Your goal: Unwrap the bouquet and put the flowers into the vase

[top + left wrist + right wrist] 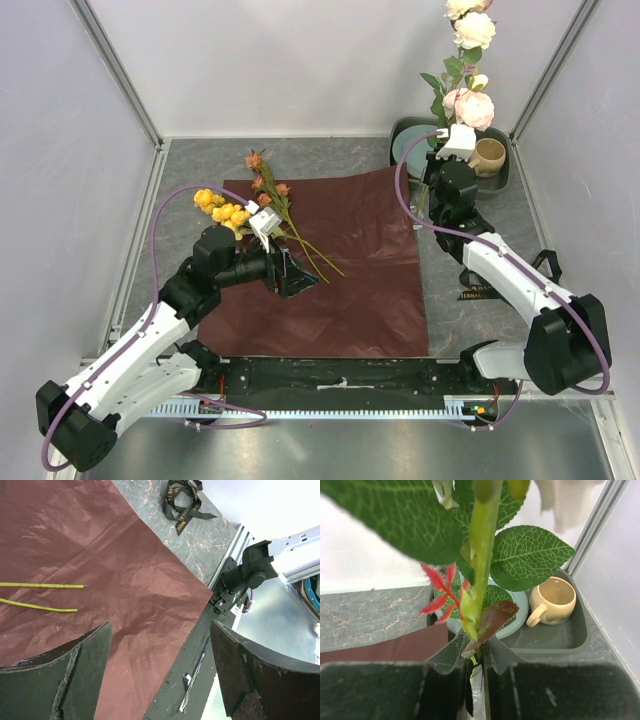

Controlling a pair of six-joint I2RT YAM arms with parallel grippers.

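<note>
Only in the overhead view is the whole layout seen: the maroon wrapping paper point(370, 260) is spread flat on the grey table point(200, 160), and one bunch of loose flowers lies across its far left corner, with a cluster of yellow roses point(225, 210) and several rust-brown blooms point(262, 185) on the table just beyond the paper's edge. The left gripper point(292, 275) is held well above the paper beside those stems. From the left wrist its jaws are seen wide apart with nothing between them, and two bare yellow-green stem ends point(42, 585) are counted on the paper. One black ribbon point(182, 505) is also seen there, lying loose on the table past the paper's corner. Its gold lettering is partly readable there, and "ERNAL" can be read beside the right arm from overhead. From the right wrist, one upright rose stem point(482, 555) is seen passing down between the close-set fingers of the right gripper point(476, 655). It is clamped. At least three pale blooms top this stem overhead. Behind it, one dark tray point(560, 637) holds one beige mug point(551, 600) and one pale plate point(517, 612). The vase cannot be made out with certainty.
</note>
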